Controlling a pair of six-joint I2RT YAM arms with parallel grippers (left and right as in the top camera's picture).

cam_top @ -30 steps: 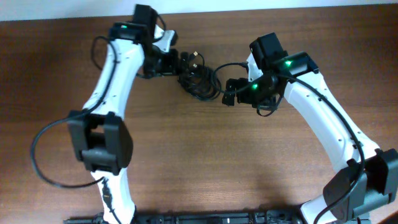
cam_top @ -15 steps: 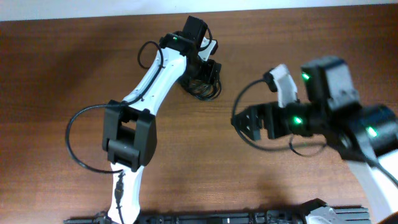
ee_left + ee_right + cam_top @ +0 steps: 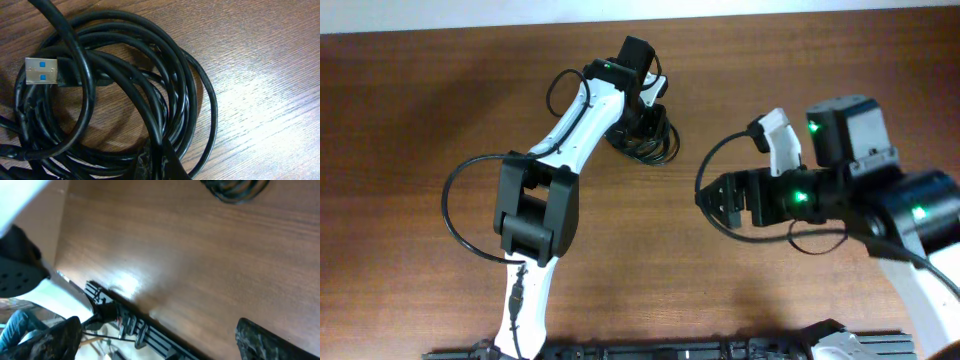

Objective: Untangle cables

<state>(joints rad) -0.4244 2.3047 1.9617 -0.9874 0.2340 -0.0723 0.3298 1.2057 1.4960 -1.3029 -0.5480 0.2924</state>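
Overhead, the cables (image 3: 655,150) lay coiled beneath the left gripper (image 3: 645,122), its jaw state unreadable; in the left wrist view, their blue-tongued USB plug (image 3: 42,71) pointed frame-left, long axis horizontal; right gripper (image 3: 712,200) fingers stood apart.

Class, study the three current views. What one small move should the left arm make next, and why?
Probably raise the left hand with the cable it already pinches, to draw it out of the coiled cables. The right hand sits off to the side, open and empty.
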